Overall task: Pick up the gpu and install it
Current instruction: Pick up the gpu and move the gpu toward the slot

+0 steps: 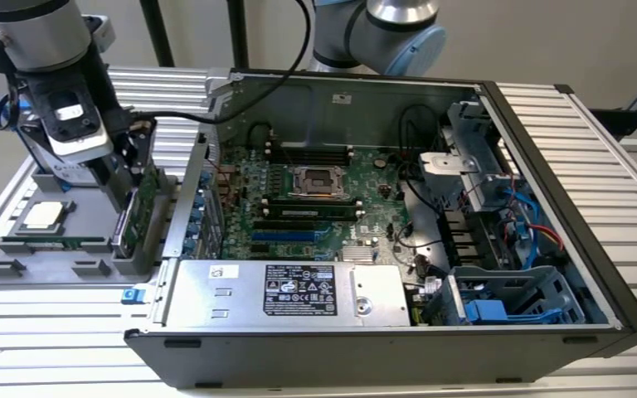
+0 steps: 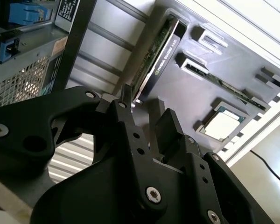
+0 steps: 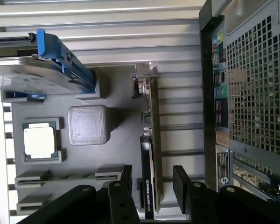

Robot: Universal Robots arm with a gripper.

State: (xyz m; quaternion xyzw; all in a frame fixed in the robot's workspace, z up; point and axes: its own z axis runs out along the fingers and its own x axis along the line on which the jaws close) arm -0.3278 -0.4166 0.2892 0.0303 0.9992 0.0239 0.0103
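Slatted metal table (image 1: 595, 133) w/ an open PC case (image 1: 296, 99) and a grey tray (image 3: 116, 140) beside it. The gpu (image 3: 151, 154) stands on edge in a tray slot, so it's easy to grab. The gripper (image 3: 151, 176) sits over it, fingers (image 3: 179, 179) wide, one each side, not squeezing yet.

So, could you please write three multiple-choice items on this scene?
1. The green graphics card with the silver bracket is: A) inside the case; B) on edge in the grey tray; C) flat on the table.
2. The frame on the silver hard drive is: A) red; B) blue; C) yellow.
3. The black gripper is: A) open; B) shut on the card; C) holding a chip.
Answers: 1 B, it stands in a tray slot; 2 B, blue rails; 3 A, fingers apart beside the card.
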